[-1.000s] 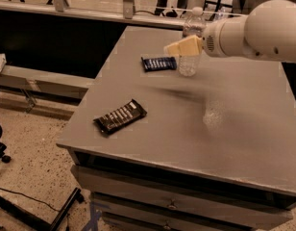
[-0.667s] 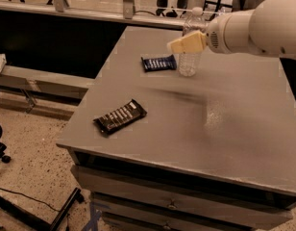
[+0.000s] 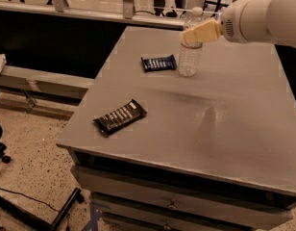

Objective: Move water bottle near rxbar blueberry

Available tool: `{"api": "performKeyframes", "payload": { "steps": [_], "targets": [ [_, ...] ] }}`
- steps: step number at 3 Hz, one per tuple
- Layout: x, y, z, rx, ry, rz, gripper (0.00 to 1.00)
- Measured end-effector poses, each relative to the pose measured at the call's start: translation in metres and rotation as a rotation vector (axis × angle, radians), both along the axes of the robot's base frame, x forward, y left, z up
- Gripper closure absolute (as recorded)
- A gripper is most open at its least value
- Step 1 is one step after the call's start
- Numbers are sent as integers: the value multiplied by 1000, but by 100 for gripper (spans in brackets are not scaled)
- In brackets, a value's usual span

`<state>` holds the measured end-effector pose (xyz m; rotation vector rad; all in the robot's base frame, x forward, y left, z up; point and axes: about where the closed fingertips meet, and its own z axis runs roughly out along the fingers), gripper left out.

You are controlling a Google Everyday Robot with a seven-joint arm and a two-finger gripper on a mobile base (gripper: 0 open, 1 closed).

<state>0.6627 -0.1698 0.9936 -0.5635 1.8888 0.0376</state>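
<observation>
The water bottle (image 3: 189,57), clear ribbed plastic with a white cap and a pale label band, stands upright on the grey table (image 3: 234,105) at the back middle. The rxbar blueberry (image 3: 159,62), a small flat dark blue wrapper, lies just left of the bottle's base, a short gap away. My gripper (image 3: 198,32), tan-tipped on a white arm that comes in from the upper right, is at the bottle's shoulder height and overlaps its upper part in this view. I cannot tell whether it touches the bottle.
A longer black-brown bar wrapper (image 3: 120,117) with white text lies near the table's front left corner. Drawers (image 3: 172,203) sit under the tabletop. A dark low bench and rail stand to the left, with floor and cables below.
My gripper has moved up and to the right, from the bottle's middle to its shoulder. The bottle and both bars have stayed in place.
</observation>
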Motion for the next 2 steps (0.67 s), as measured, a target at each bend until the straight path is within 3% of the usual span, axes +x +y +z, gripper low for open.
{"api": "performKeyframes", "payload": {
  "steps": [1,2],
  "targets": [
    [-5,-16,31,-46,-1,37,0],
    [-5,-16,31,-46,-1,37,0]
  ]
}}
